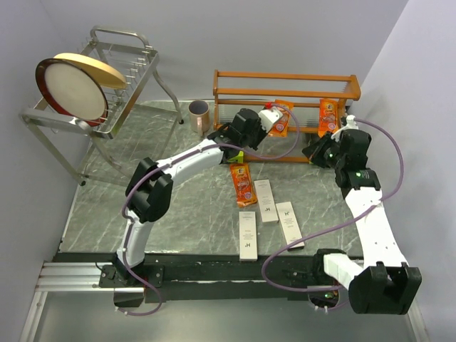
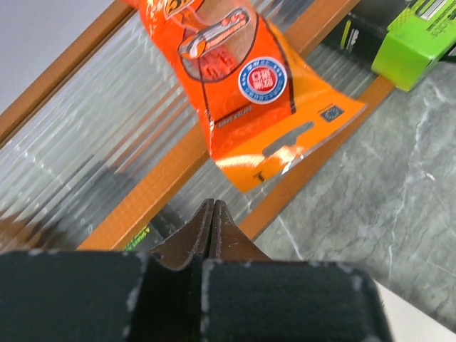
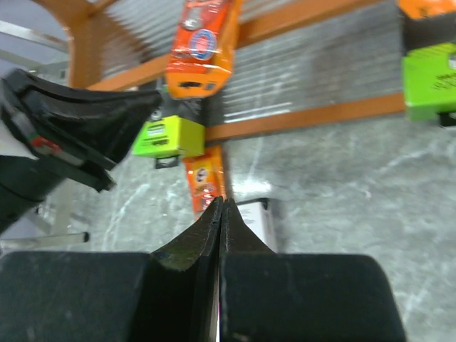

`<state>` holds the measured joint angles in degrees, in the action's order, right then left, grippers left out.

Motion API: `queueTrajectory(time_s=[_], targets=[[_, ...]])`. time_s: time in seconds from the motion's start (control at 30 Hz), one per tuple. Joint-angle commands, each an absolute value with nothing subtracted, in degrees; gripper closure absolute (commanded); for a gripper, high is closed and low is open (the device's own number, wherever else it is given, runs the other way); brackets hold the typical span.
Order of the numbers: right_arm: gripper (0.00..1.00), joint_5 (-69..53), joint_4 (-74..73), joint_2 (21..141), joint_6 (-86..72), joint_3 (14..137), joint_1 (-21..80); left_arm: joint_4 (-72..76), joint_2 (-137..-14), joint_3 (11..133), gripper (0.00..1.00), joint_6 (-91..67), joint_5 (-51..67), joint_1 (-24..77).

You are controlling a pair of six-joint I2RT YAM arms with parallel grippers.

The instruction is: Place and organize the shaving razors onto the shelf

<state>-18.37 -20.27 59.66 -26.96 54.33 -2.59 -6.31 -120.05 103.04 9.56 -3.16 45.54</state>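
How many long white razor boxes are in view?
3, all flat on the table: one white box nearest the front edge, one farther back, one to its right. Others may be hidden near the shelf.

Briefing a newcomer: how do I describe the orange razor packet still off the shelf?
Find the wooden shelf at the back of the marble table. In front of it one orange packet lies flat on the tabletop, just behind three white boxes. The other orange packets are on the shelf.
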Motion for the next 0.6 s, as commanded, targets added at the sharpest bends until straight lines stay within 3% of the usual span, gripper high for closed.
queueTrajectory(time_s=[0.0, 0.57], targets=[[1.0, -16.61, -21.62, 58.62, -24.35, 54.32, -4.04, -3.87, -120.58, 107.4, 0.99, 8.7, -0.89, 46.23], [1.0, -17.75, -20.48, 61.17, -24.08, 54.49, -6.15, -3.08, -123.22, 109.86, 0.96, 8.17, 0.18, 49.13]])
